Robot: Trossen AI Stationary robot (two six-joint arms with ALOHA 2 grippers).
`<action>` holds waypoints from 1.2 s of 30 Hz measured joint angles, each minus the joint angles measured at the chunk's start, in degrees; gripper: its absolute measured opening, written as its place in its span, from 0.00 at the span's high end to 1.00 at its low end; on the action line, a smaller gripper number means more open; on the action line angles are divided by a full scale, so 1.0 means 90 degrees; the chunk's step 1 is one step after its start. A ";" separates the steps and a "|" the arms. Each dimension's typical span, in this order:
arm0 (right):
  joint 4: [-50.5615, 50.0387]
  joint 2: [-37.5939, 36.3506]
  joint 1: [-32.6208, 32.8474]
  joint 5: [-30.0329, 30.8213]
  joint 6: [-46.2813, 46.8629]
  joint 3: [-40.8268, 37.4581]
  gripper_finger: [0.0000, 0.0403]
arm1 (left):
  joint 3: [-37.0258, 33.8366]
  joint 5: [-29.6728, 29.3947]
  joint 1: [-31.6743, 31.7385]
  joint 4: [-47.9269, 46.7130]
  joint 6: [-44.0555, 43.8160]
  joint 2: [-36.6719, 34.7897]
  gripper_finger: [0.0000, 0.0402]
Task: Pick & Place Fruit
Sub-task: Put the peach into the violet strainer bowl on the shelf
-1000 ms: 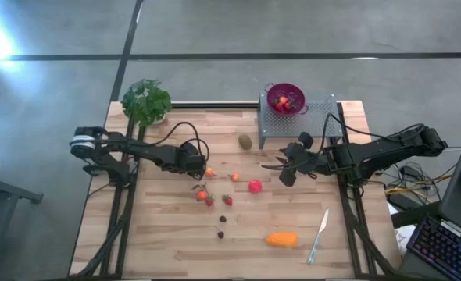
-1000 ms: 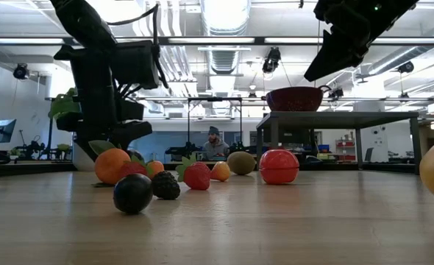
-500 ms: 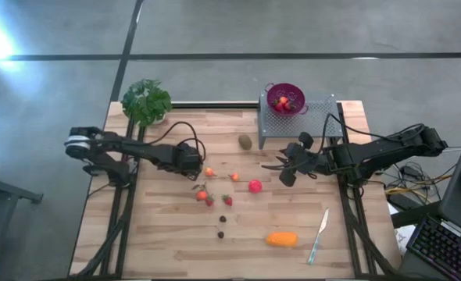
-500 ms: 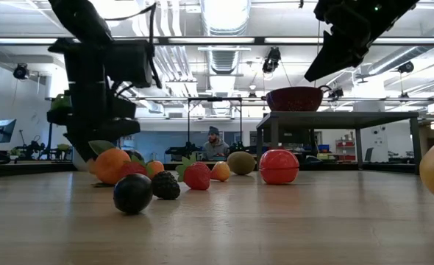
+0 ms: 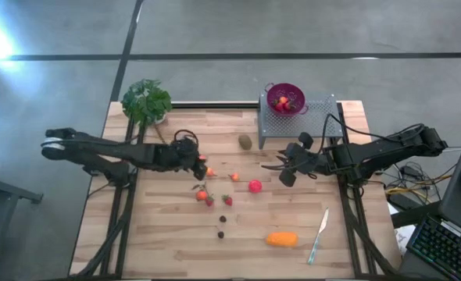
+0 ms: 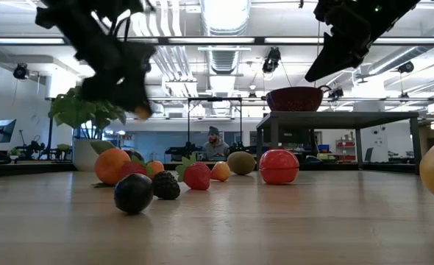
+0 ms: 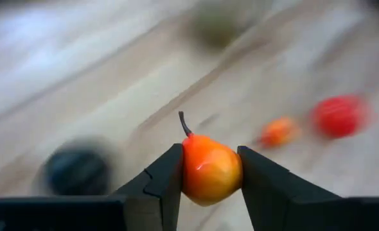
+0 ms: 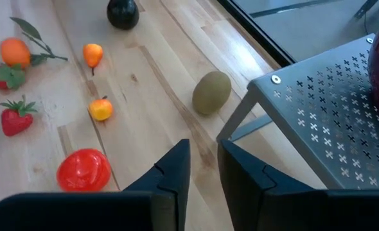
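My left gripper (image 5: pixel 200 160) hangs over the table's middle left, shut on a small orange-red fruit with a dark stem (image 7: pixel 209 170); the low view shows that gripper (image 6: pixel 132 107) well above the wood. On the table lie strawberries (image 5: pixel 201 195), two small orange pieces (image 5: pixel 209 172), a red ball (image 5: pixel 255 186), a kiwi (image 5: pixel 245 141) and dark berries (image 5: pixel 225 219). My right gripper (image 5: pixel 281 169) hovers near the metal stand, its fingers (image 8: pixel 176 173) a narrow gap apart with nothing between them. My left gripper pinches the small orange-red fruit by its two opposite sides (image 7: pixel 185 173) between its two fingertips. The fingers slant downward, coming from the table's left. The fruit is lifted clear of the table, and its stem (image 7: pixel 185 123) points away from the fingers.
A magenta colander (image 5: pixel 285 97) with fruit in it sits on a perforated metal stand (image 5: pixel 312 121) at the far right. A leafy plant (image 5: pixel 146 101) stands far left. An oblong orange piece (image 5: pixel 282 239) and a pale knife (image 5: pixel 319 234) lie near the front right.
My left gripper has risen from the table with the small orange-red fruit, which now hangs clear of the wood, and has tipped toward level while drawing slightly toward the table's middle.
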 joint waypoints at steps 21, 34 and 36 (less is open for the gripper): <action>0.3728 0.0000 0.0019 -0.2160 -0.0847 -0.0589 0.73 | -0.0663 0.1623 -0.0339 0.6885 0.5669 0.1302 0.65; 0.5854 0.0177 0.0017 -0.2244 -0.1492 -0.1121 0.65 | -0.0517 0.2125 -0.0341 0.8330 0.6650 0.2162 0.65; 0.6037 0.0317 0.0017 -0.2244 -0.1494 -0.1133 0.65 | -0.0382 0.2122 -0.0341 0.8330 0.6752 0.2230 0.65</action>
